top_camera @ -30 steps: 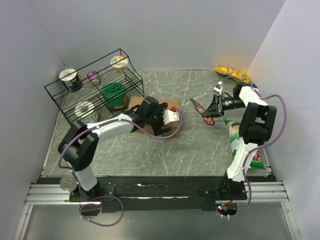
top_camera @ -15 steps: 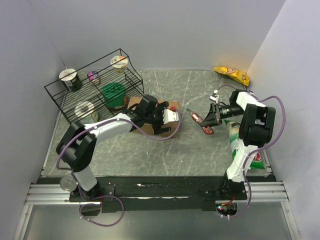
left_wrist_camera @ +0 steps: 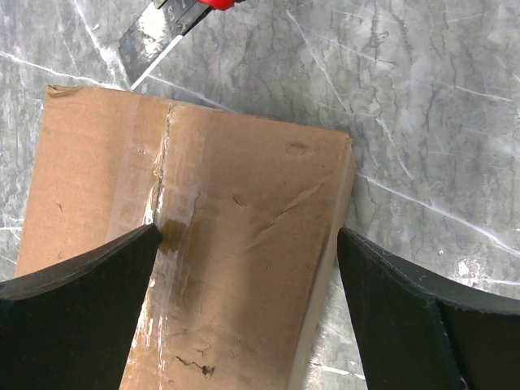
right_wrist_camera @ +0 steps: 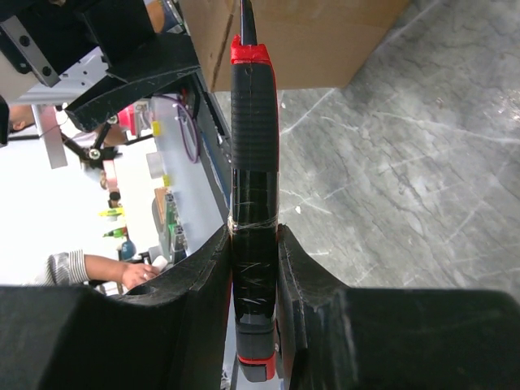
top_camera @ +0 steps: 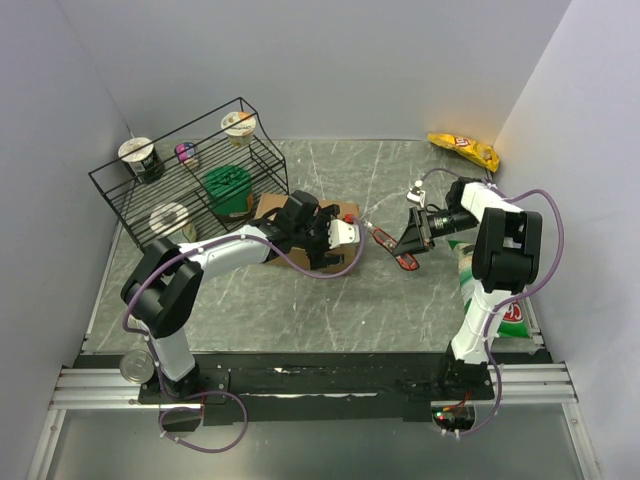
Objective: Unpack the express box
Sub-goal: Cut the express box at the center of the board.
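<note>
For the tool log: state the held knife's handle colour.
The utility knife's ribbed handle is black with red ends; right wrist view.

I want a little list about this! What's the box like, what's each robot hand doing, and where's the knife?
Box: plain brown cardboard express box, flaps shut, tape along the seam
Left gripper: open wide over the box
Right gripper: shut on the knife's handle
Knife: red-and-black utility knife, blade out, pointing at the box
Table: grey marble-patterned table under the box
</note>
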### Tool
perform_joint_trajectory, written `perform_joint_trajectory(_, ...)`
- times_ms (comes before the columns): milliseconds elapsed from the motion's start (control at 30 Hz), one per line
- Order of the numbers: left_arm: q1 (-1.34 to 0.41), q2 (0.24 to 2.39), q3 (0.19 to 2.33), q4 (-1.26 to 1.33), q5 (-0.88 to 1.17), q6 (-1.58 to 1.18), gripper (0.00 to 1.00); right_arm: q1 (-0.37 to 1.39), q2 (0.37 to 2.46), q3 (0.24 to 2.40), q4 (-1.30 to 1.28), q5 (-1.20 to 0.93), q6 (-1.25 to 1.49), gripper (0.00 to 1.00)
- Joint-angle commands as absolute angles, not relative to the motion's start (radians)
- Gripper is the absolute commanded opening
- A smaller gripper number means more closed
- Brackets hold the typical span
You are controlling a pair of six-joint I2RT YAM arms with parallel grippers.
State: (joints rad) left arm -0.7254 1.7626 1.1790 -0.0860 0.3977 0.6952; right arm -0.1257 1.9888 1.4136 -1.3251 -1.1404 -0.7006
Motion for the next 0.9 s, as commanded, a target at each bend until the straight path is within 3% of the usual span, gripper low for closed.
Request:
perform_joint_trajectory(0,-0.727,1.750,1.180,-0.089,0.403,0.686,0.96,-0.120,1.980,1.437,-1.572,-1.183,-0.706,0.00)
perform_joint_trajectory(867,-0.727,1.767,1.190,-0.107,0.399,0.666,0.96,-0.138,1.962,1.436,-1.491,-1.149,-0.626,0.00)
